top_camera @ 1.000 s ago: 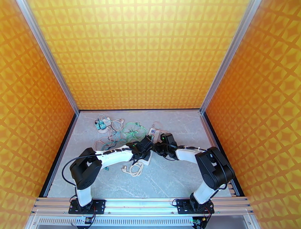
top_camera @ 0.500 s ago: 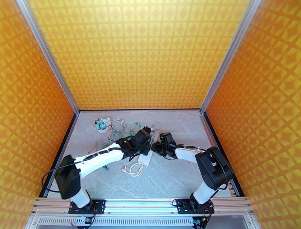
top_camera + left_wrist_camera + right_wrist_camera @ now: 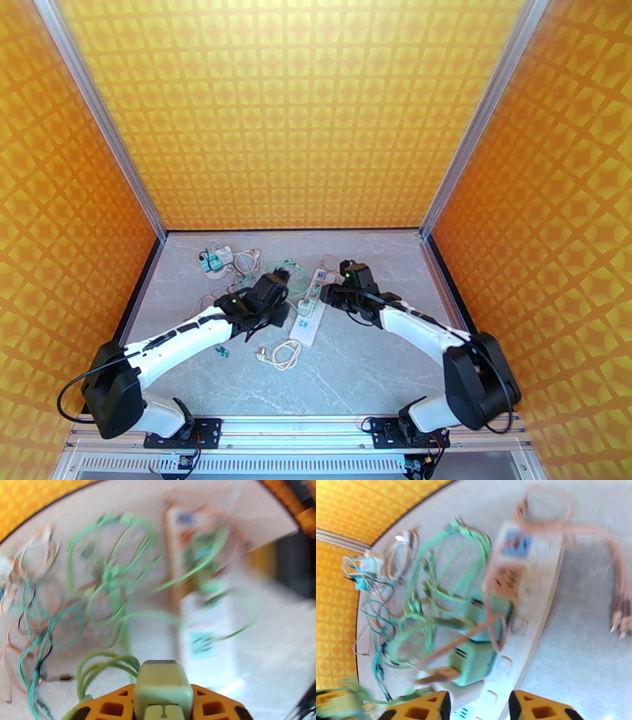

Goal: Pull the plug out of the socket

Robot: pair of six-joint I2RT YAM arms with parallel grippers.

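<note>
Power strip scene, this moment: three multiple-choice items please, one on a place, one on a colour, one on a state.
1. Where does the power strip lie?
A) on the table between the two grippers
B) against the back wall
C) beside the left arm's base

2. What colour is the plug in the left gripper?
A) red
B) pale green
C) black

3. How is the right gripper?
A) shut on a cable
B) shut on a plug
C) open

Answers: 1 A, the top view shows it between them; 2 B, the left wrist view shows the pale green block clamped; 3 C, its fingers stand apart over the strip.
</note>
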